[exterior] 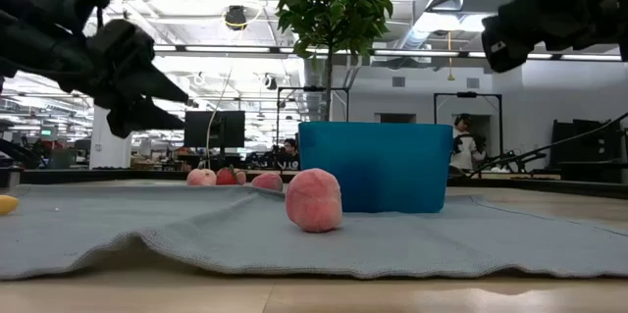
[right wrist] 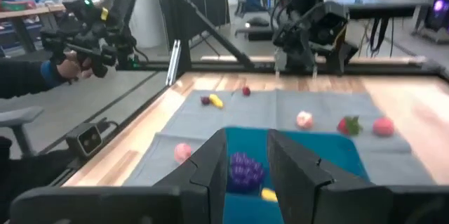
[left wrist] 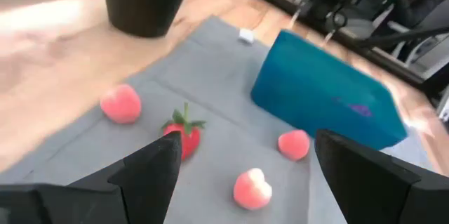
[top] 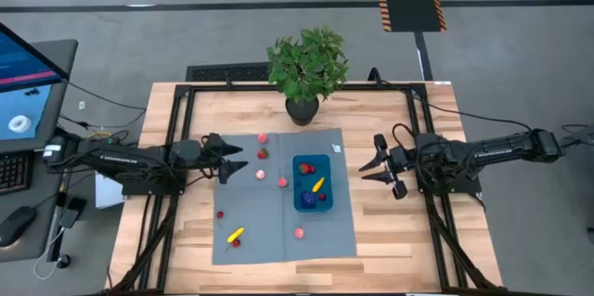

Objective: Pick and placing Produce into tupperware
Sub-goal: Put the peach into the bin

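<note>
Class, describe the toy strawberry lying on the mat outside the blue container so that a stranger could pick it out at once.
Start at the potted plant at the table's far edge, then come down onto the grey mat between the plant and the left gripper. There lies the strawberry, left of the blue container. Unlike the plain pink pieces around it, it is red with a green leafy cap.

arms: two, matte black, white lettering along the links
cables: black, looped near the wrists
fingers [left wrist: 151, 171]: black, wedge-shaped

Left hand [top: 238, 164] spread wide; right hand [top: 376, 167] narrowly parted.
</note>
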You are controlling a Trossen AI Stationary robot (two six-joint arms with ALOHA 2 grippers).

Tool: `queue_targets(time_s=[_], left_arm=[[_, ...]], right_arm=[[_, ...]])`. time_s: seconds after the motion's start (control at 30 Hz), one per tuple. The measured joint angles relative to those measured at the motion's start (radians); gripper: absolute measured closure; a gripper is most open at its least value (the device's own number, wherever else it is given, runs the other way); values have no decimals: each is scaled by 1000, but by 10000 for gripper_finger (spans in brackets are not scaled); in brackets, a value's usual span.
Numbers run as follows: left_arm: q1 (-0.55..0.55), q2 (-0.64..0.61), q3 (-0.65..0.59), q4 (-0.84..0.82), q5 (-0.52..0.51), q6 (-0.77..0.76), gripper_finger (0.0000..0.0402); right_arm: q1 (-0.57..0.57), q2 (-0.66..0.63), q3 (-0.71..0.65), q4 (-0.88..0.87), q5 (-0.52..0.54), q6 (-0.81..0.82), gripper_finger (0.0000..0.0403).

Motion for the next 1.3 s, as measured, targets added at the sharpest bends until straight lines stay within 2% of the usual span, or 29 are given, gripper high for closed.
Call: queue_targets(time_s=[0.13, 0.3, 0.5, 0.63, 0.9, 1.3], left_arm=[[-27, 123, 52, 37, 0, 7, 86], [-75, 312, 166, 31, 8, 87, 86], [-78, 520, 284, -69, 22, 90, 86], [-78, 616, 315, -92, 22, 85, 86], [-78, 717, 370, -106, -40, 83, 86], [-74, 775, 399, -148, -28, 63, 93]], right_arm=[[0, 2, -1, -36, -1, 28, 280], [0, 8, -1, -34, -3, 31, 280], [0, 7, 0, -24, -3, 42, 280], [1, 21, 0, -48, -3, 68, 280], [1, 65, 0, -51, -3, 84, 280], [1, 132, 0, -2, -3, 84, 280]])
